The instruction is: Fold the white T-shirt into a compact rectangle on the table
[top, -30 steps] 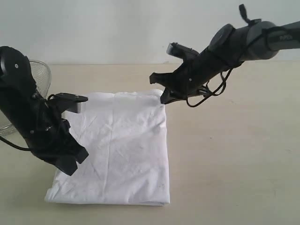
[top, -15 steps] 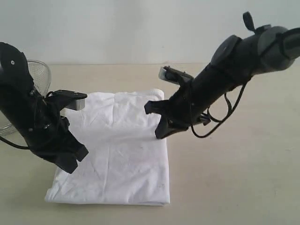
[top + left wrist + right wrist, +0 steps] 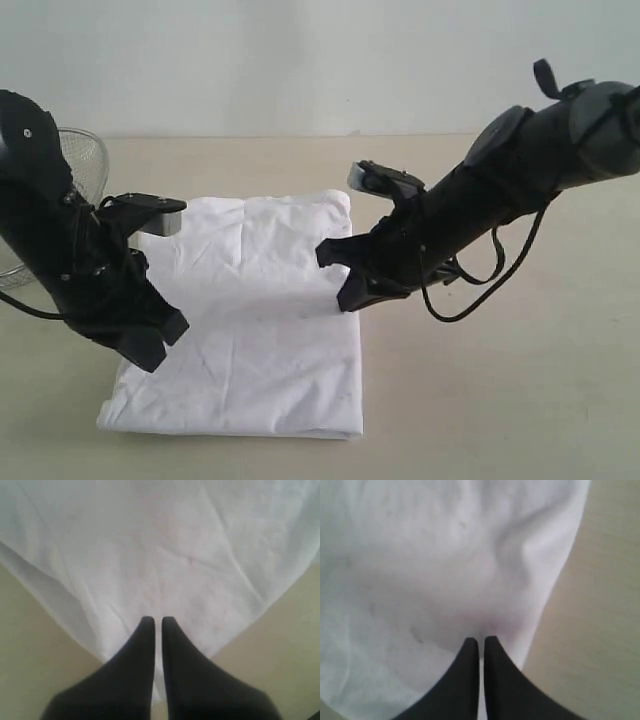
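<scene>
The folded white T-shirt (image 3: 260, 330) lies under both clenched grippers, the left gripper (image 3: 148, 350) over its left edge and the right gripper (image 3: 349, 297) over its right edge.

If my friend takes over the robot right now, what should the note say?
Left gripper: shut, holding nothing, at the shirt's left edge.
Right gripper: shut, holding nothing, at the shirt's right edge.
Shirt: flat on the table, folded into a rectangle, no sleeves showing.
Done: the side folds, it seems.
Left: perhaps one more fold to make it smaller, then a smoothing.
</scene>
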